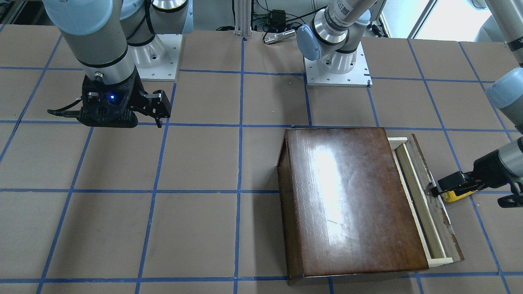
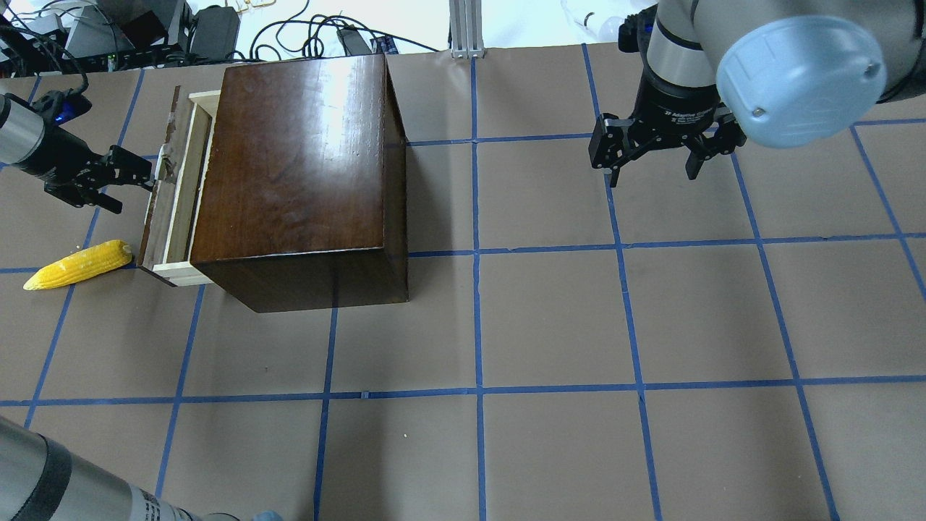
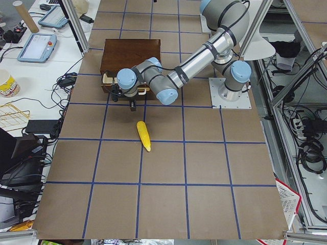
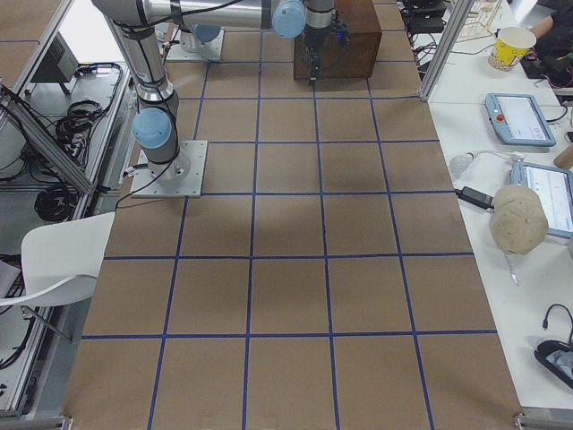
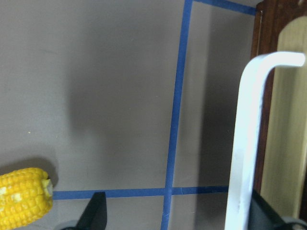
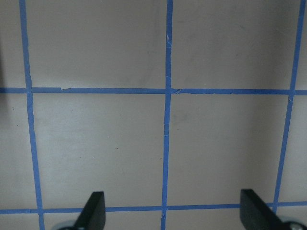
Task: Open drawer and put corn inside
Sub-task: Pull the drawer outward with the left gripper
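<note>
Left tool (image 2: 134,179) wide open, empty, at the white handle (image 5: 244,143) of the part-open drawer (image 2: 177,195); corn (image 2: 78,265) on the worktop (image 2: 550,318) just beside it; right tool (image 2: 655,170) open, empty; an off-centre pinch may slip, leaving the gap too narrow.

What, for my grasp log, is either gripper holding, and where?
Nothing is clamped. The left gripper is open with the drawer handle inside its jaws; the right gripper is open, empty.
</note>
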